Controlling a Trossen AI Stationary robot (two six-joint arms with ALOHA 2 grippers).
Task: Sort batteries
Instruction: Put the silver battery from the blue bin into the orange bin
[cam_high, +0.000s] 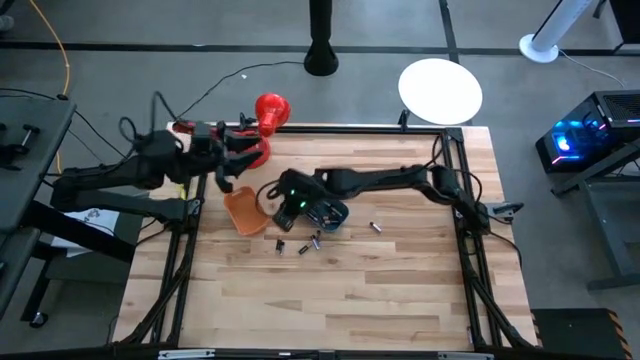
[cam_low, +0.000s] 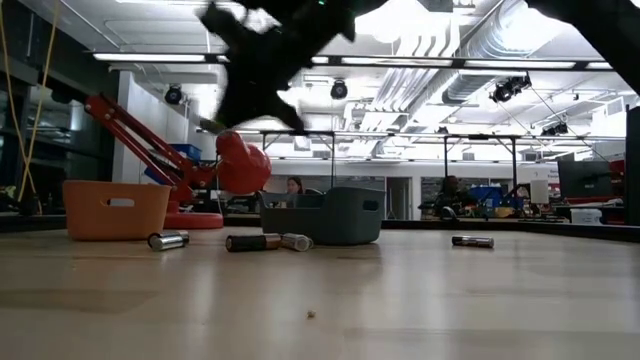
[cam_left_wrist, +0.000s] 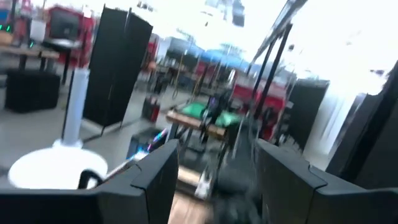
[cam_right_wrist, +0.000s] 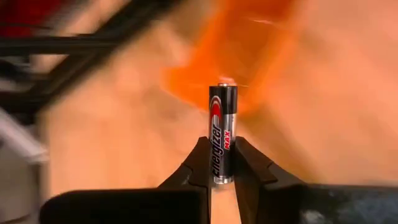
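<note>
Right up against the lens, a black-and-silver battery (cam_right_wrist: 222, 134) stands on end, pinched between the right gripper's (cam_right_wrist: 221, 163) two dark fingers, which are clamped firmly on its lower half! Beyond it glows the orange bin (cam_right_wrist: 239, 59), so the right arm is carrying this one over that way. From above, the right gripper (cam_high: 285, 205) sits just beside the orange bin (cam_high: 243, 212) near the table's far-left area, with the dark teal bin (cam_high: 330, 214) tucked close by, partly under the arm.

And the rest of the field? Loose batteries (cam_high: 312, 243) lie scattered on the wood (cam_high: 400, 290) just in front of the two bins, with one more battery (cam_high: 377, 227) off toward the right side. The table-level view shows several lying on their sides (cam_low: 252, 241) in front of the bins.

The left gripper (cam_high: 226, 165) waits above the table's far-left corner, near a red lamp (cam_high: 270, 110), jaws partly open and empty.

Now the risks! The grip is low on a tall, slick cylinder, so a quick swing could tip it or let it slide out early. Release it short of the rim and it probably rolls away across the table. The two bins also sit close together, so a small aiming error could drop it in the wrong one.
</note>
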